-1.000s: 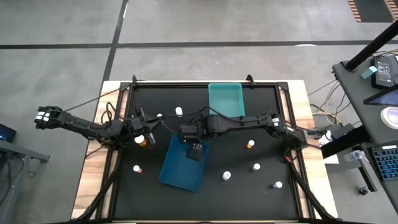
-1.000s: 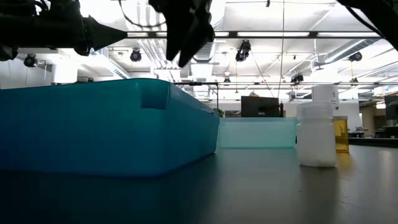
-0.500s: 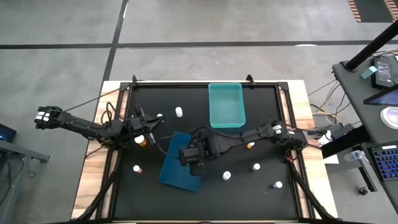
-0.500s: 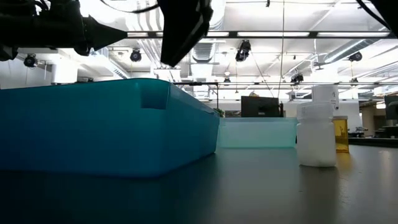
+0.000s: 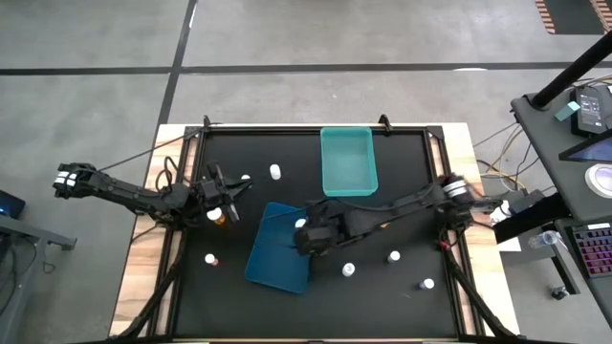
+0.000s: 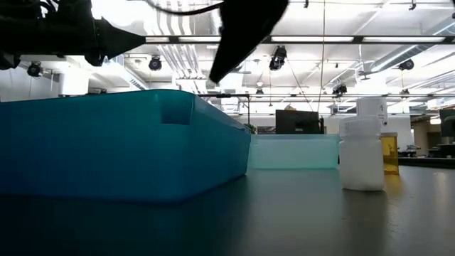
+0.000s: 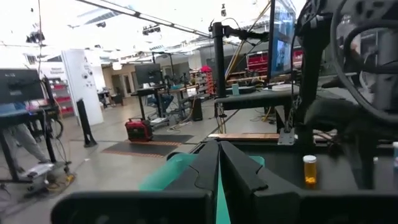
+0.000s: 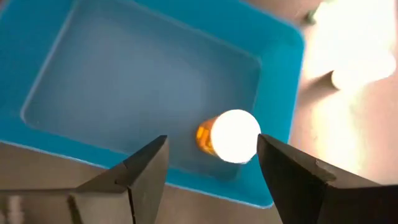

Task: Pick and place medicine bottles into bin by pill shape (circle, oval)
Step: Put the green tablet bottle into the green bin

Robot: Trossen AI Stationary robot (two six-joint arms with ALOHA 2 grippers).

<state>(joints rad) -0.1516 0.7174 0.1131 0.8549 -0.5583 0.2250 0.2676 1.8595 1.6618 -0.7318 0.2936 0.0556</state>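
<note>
Your right gripper (image 8: 211, 171) hangs with fingers spread above the blue bin (image 8: 124, 81); an amber medicine bottle (image 8: 227, 137) stands inside, body mostly hidden under its white cap. Left gripper (image 7: 219, 165) pinched together, empty.

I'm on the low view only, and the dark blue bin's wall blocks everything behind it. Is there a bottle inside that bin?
Observer: Yes. The right wrist view shows one amber bottle with a white cap inside the dark blue bin, close to one wall.
Operator: Is the right gripper holding it?
Observer: No. The right gripper is open above the bottle, with a finger on each side and neither touching it.
Operator: And the left arm?
Observer: The left gripper is shut and empty. In the high view it hangs over the table's left part, away from the bin.
</note>
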